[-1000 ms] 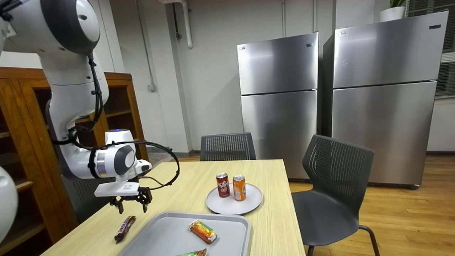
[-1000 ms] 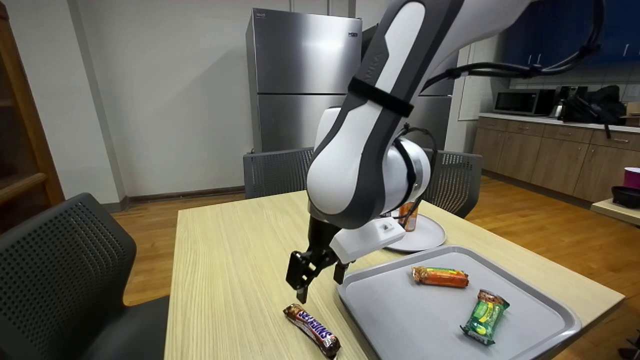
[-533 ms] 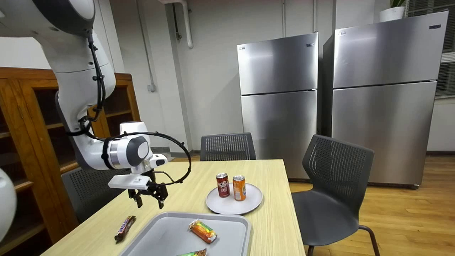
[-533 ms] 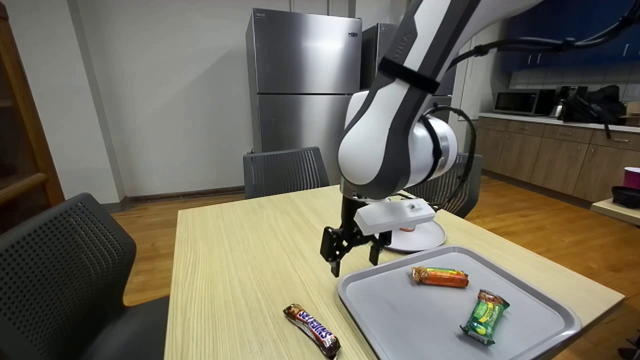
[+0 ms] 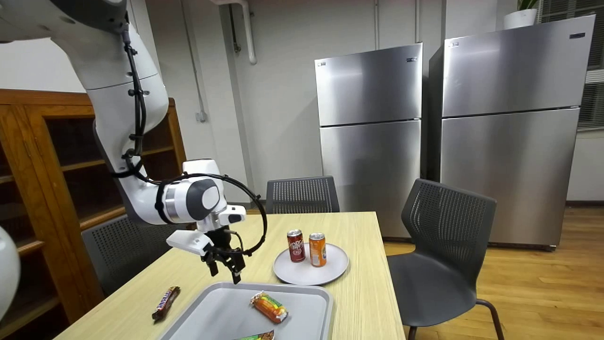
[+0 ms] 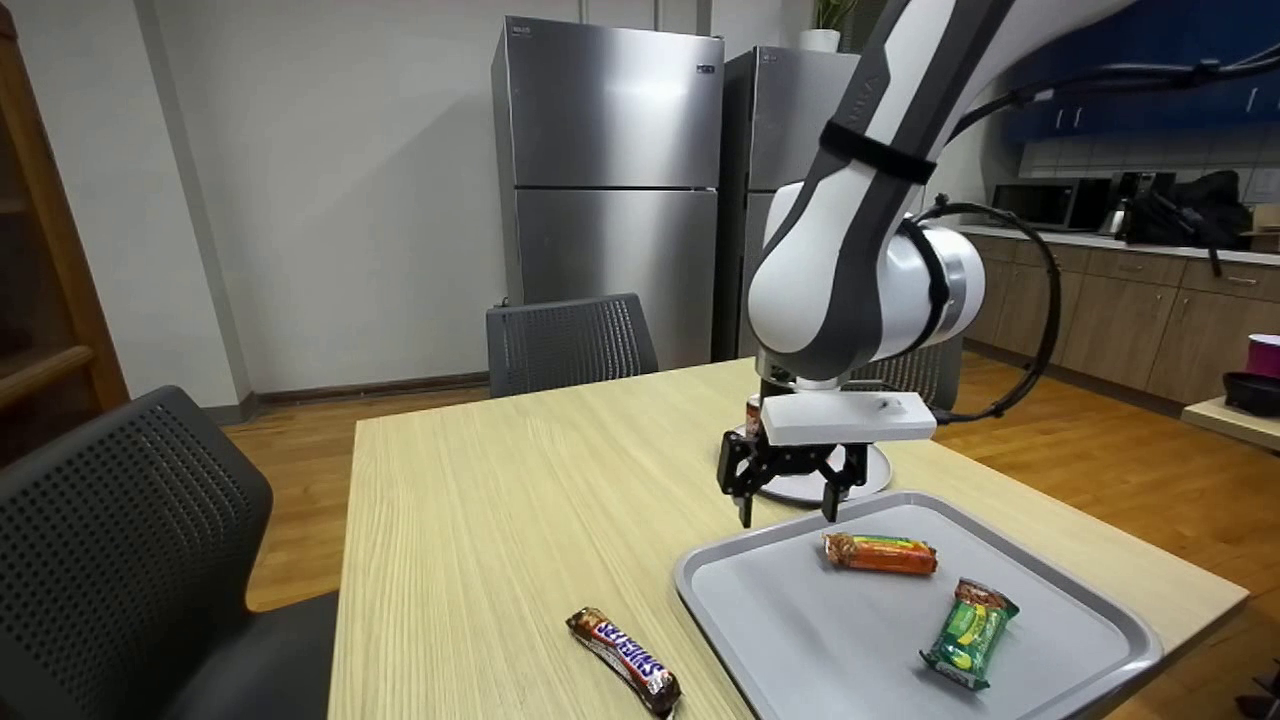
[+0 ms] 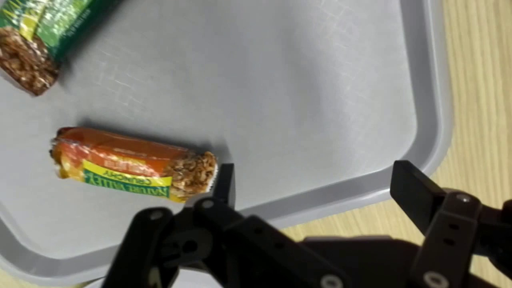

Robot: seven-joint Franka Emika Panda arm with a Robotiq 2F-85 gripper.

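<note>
Gripper [image 6: 788, 510]: stood wide apart, held nothing.
Orange bar [image 6: 880, 554]: lay below, outside the gap.
Tray rim [image 7: 328, 200]: crossed beneath the gap.
Fingertips [image 7: 414, 192]: if lowered off-centre, might have struck bar or rim.

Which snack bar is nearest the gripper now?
The orange bar: its end shows beside a fingertip in the wrist view. The green bar lies farther across the tray; the Snickers lies outside it.
</note>
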